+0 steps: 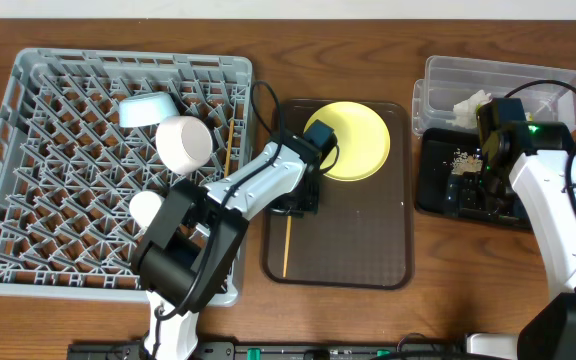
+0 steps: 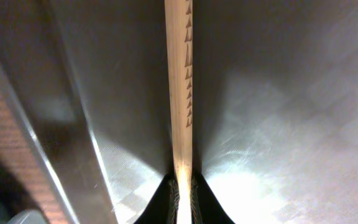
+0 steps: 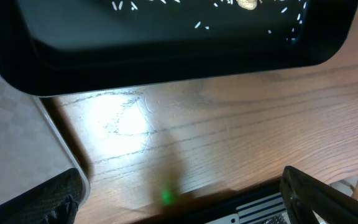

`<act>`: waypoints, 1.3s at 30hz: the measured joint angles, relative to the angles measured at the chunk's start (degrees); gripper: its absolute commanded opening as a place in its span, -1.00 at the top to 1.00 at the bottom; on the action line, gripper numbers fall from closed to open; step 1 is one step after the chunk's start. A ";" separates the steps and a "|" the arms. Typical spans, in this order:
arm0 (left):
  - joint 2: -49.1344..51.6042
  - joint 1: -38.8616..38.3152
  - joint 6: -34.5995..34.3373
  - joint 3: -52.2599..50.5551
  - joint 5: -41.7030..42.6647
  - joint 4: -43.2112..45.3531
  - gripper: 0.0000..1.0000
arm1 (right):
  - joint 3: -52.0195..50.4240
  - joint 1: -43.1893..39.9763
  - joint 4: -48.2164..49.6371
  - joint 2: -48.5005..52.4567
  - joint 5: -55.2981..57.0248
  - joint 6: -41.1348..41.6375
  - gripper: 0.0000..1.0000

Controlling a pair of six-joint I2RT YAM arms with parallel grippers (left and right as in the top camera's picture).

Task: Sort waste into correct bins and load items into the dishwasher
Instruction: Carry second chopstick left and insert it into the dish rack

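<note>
Chopstick (image 2: 179, 93) lies on the brown tray (image 1: 368, 250), one end pinched in the left gripper (image 2: 183, 190) — its fingertips mostly cut off. The right gripper (image 3: 182, 194) hangs wide open beside the black tray (image 3: 166, 62) — crumbs (image 3: 247, 5) blurred.

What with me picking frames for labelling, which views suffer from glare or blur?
Overhead: evenly lit, sharp, no glare. Left wrist: the chopstick is fairly crisp, but glare washes out the brown tray and the chopstick's near end. Right wrist: a bright patch glares on the wooden table, and the open right pincer shows blurred at the bottom corners.
</note>
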 measured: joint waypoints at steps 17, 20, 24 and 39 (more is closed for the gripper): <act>-27.10 12.94 10.23 4.46 -5.46 -7.72 0.89 | 0.00 0.00 0.02 0.00 0.00 0.00 -0.98; -28.11 16.63 13.29 4.46 -6.05 -7.85 0.88 | 0.00 0.00 0.02 0.00 0.00 0.00 -0.99; -27.28 19.23 16.35 4.33 -6.45 -7.45 0.88 | 0.00 0.00 0.00 0.00 0.00 0.00 -0.98; -13.35 19.67 19.10 2.93 -6.91 -5.99 0.56 | 0.00 0.00 -0.63 0.00 0.00 0.00 -0.99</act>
